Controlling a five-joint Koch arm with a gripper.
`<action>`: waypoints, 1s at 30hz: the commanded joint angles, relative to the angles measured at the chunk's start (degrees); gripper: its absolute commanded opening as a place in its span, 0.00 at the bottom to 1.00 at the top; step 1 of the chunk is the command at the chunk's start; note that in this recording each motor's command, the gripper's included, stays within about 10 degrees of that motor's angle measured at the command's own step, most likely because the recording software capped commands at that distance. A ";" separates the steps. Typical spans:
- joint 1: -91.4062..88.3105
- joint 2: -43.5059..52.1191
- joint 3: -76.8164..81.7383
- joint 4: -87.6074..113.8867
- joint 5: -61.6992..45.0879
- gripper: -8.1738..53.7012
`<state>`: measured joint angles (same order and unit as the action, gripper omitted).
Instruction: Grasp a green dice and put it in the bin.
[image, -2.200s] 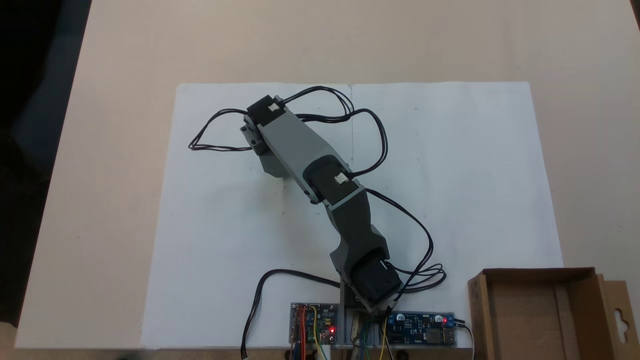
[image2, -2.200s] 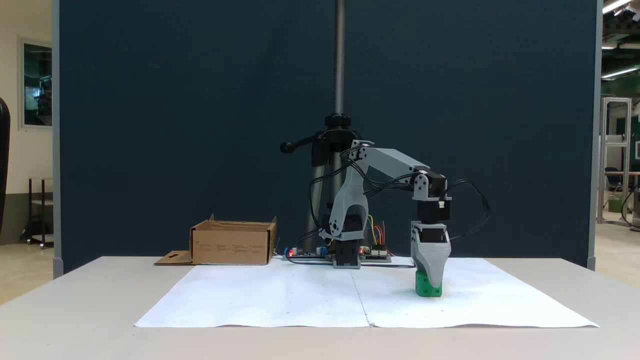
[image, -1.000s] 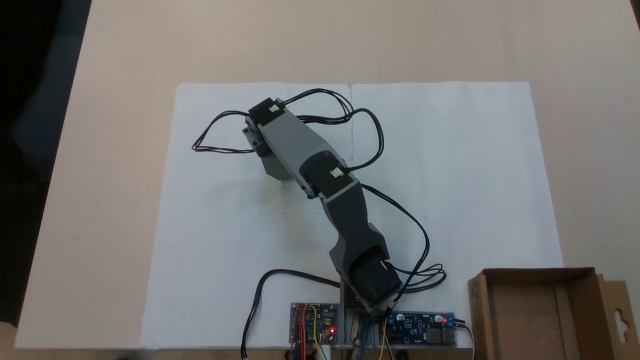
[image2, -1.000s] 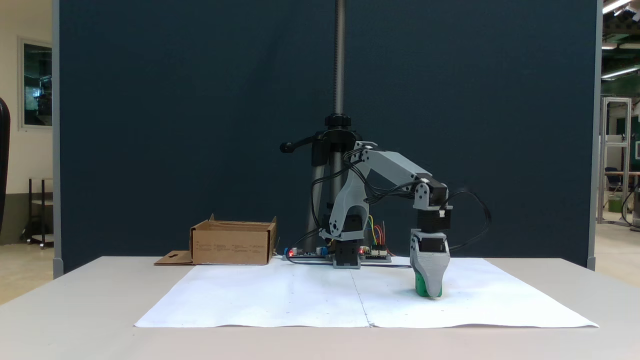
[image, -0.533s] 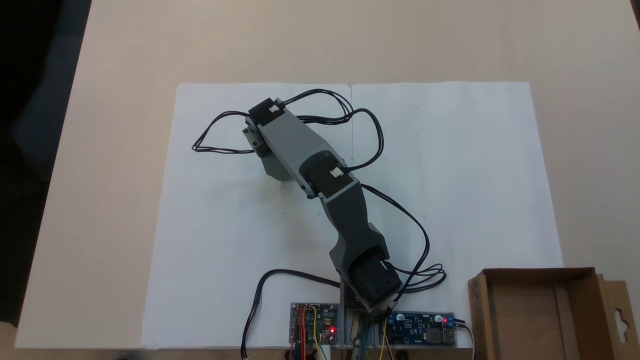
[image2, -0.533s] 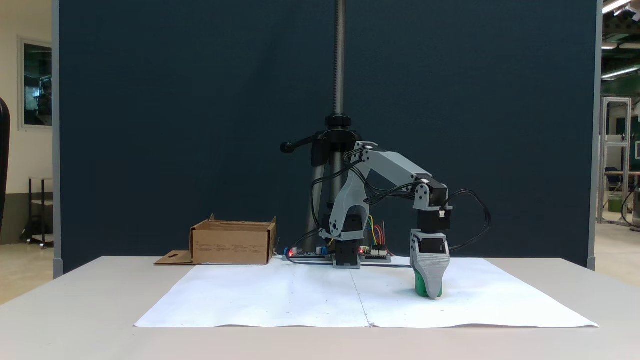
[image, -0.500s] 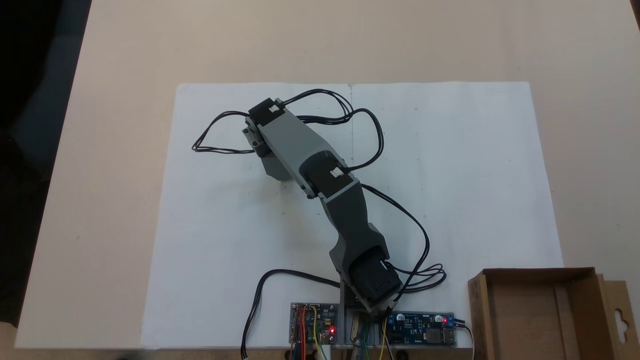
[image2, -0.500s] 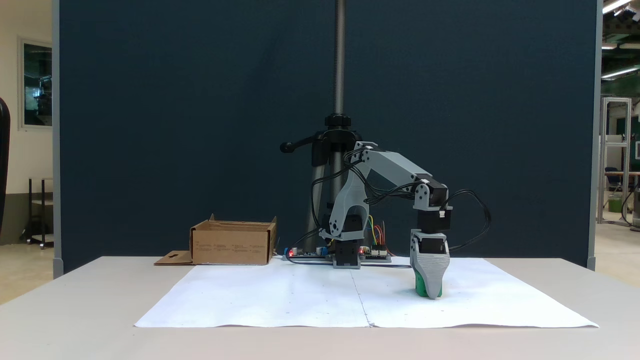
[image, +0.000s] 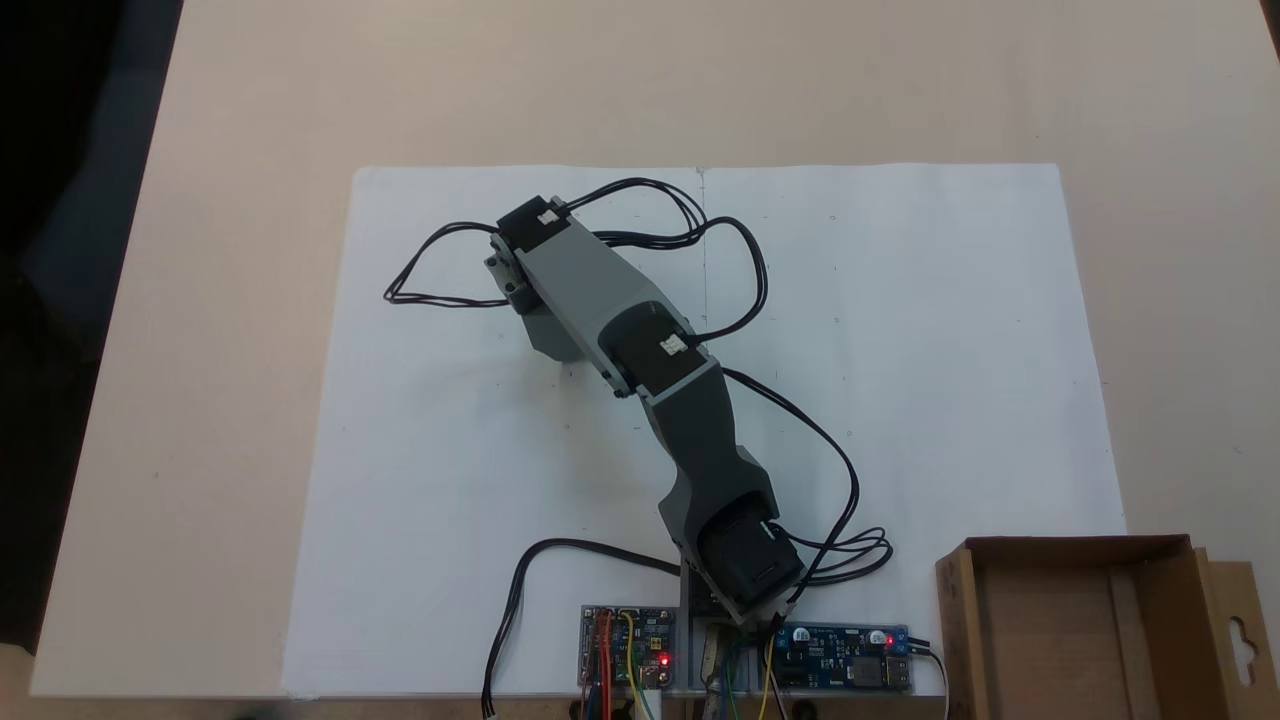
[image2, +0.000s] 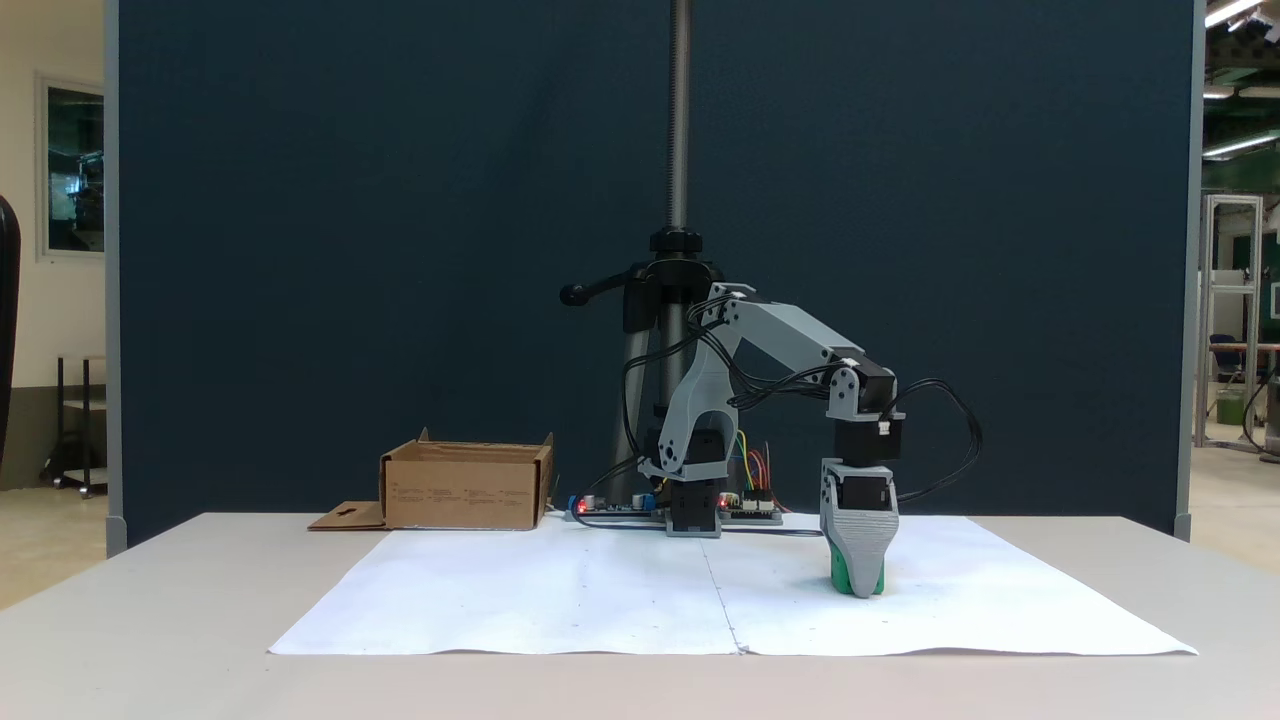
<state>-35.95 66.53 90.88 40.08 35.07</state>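
One small bright green plastic dice (image2: 843, 579) sits on the white paper sheet (image2: 600, 600) on the worktop, directly under the grey gripper (image2: 862, 590), whose jaws reach down over it. One jaw hides the other, so I cannot tell whether they have closed. The brown cardboard bin (image2: 466, 486) stands well apart, across the arm's base.

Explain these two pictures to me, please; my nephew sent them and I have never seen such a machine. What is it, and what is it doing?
It is a small grey hobby robot arm bolted at the edge of a table. One fixed camera looks straight down; the other looks level across the table.

A white paper sheet covers the middle. A brown cardboard bin stands by the arm's base, beside small circuit boards.

In the level view the gripper points down over a green dice resting on the paper. Whether it has squeezed the dice cannot be told.
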 joint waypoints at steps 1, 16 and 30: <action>-0.70 0.97 0.09 -0.97 3.96 0.62; -0.44 2.29 1.14 -0.97 3.96 0.35; 12.83 13.36 2.72 -2.37 3.69 0.33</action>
<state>-23.20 76.99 93.87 39.46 35.07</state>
